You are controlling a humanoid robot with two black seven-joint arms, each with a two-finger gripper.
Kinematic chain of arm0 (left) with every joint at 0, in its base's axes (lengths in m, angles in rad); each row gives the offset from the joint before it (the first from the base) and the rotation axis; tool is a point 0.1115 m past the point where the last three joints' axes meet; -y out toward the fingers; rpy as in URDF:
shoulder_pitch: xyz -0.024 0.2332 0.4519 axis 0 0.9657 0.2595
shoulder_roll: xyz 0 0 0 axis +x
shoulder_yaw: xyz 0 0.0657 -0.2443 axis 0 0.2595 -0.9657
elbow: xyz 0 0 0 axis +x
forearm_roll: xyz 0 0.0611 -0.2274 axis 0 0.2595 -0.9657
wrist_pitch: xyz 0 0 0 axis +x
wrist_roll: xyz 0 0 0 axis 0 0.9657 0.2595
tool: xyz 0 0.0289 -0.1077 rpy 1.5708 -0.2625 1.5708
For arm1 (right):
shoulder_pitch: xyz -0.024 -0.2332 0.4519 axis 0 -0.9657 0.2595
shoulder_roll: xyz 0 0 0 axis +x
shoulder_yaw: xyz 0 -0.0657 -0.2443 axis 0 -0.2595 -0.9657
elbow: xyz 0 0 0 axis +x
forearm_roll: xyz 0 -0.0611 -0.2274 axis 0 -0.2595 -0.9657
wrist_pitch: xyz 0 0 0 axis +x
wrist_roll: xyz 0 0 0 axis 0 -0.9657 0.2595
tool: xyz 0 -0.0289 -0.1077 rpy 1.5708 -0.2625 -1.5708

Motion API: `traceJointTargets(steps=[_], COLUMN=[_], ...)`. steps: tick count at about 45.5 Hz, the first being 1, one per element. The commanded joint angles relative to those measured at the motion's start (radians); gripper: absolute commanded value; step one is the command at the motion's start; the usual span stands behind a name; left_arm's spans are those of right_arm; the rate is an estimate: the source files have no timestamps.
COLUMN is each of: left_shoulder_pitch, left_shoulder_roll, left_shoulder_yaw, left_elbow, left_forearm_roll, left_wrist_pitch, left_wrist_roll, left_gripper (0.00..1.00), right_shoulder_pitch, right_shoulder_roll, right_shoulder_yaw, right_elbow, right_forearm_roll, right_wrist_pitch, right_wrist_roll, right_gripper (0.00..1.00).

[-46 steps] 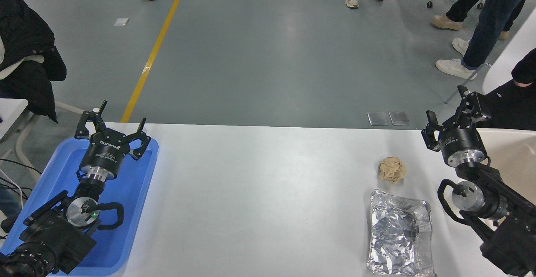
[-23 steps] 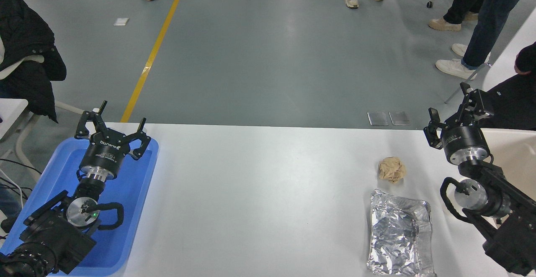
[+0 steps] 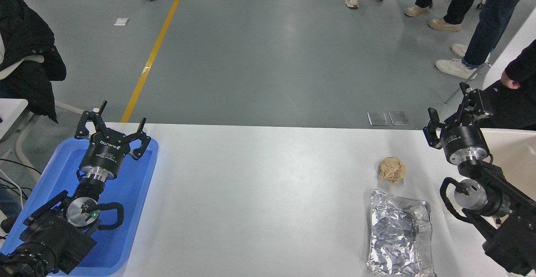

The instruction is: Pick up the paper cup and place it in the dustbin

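The paper cup is out of view in the head view. Part of the cream-beige dustbin (image 3: pixel 516 148) shows at the right edge, behind my right arm. My right gripper (image 3: pixel 449 102) is open and empty, raised above the table's far right corner, just left of the dustbin. My left gripper (image 3: pixel 112 117) is open and empty, parked over the blue tray (image 3: pixel 136 193) at the lower left.
A crumpled brown paper ball (image 3: pixel 391 169) lies on the white table (image 3: pixel 259 193), left of my right arm. A crinkled foil tray (image 3: pixel 400 233) sits in front of it. A person's hand and dark sleeve (image 3: pixel 517 70) are beyond the dustbin. Several people stand on the floor behind.
My right gripper has risen slightly and now holds still. The person at the right edge has moved an arm. My left arm has not moved.
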Motion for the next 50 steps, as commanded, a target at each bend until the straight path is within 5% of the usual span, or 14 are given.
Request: traceJointTargets(steps=[1, 13, 24, 41, 45, 50], left_shoulder_pitch=[0.000, 0.000, 0.000, -0.001, -0.001, -0.001], left_shoulder_roll=[0.000, 0.000, 0.000, 0.000, 0.000, -0.002], left_shoulder_yaw=[0.000, 0.000, 0.000, 0.000, 0.000, 0.000], left_elbow=[0.000, 0.000, 0.000, -0.001, 0.000, -0.001], left_forearm_roll=[0.000, 0.000, 0.000, 0.000, 0.000, 0.000], left_wrist_pitch=[0.000, 0.000, 0.000, 0.000, 0.000, 0.000], left_wrist_roll=[0.000, 0.000, 0.000, 0.002, 0.002, 0.002], left_gripper=[1.00, 1.00, 1.00, 1.00, 1.00, 1.00], right_shoulder_pitch=[0.008, 0.124, 0.387, 0.962, 1.092, 1.229], right_shoulder_roll=[-0.021, -0.219, -0.422, -0.447, -0.410, -0.376], right_shoulder_yaw=[-0.053, -0.240, -0.704, -1.666, -1.845, -2.002], right_elbow=[0.003, -0.002, 0.006, 0.006, 0.009, 0.021], right_forearm_roll=[0.007, 0.063, 0.099, 0.079, 0.086, 0.088], right_wrist_pitch=[-0.013, -0.033, -0.023, 0.060, 0.133, 0.267], right_wrist_roll=[-0.004, -0.007, -0.014, -0.020, -0.085, -0.266], right_gripper=[1.00, 1.00, 1.00, 1.00, 1.00, 1.00])
